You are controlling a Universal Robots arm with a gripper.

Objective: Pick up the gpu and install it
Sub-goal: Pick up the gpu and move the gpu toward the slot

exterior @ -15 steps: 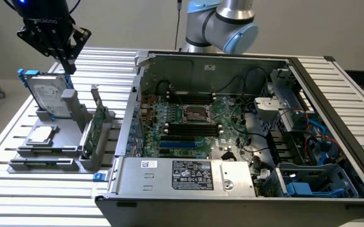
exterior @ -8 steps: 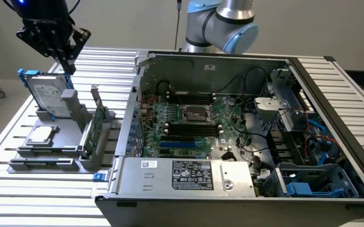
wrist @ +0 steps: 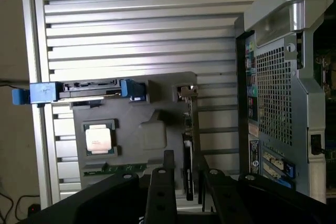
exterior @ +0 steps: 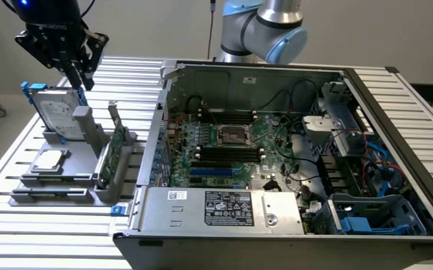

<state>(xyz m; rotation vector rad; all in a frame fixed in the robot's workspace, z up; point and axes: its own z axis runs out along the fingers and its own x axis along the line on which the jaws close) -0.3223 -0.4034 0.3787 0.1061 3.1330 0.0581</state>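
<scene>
The gpu stands on edge in a grey holder at the exterior view's left, its green board facing the case and its silver bracket at the far end. In the wrist view the gpu shows edge-on as a thin dark strip. My gripper hangs well above the holder, over the gpu, touching nothing. Its two black fingers stand apart in the wrist view, and the gripper is open and holds nothing, with the card's edge lined up in the gap far below.
A silver hard drive in a blue frame stands upright in the same holder, and a small square silver chip lies flat on it. The open computer case with its motherboard sits right of the holder on a slatted metal table.
</scene>
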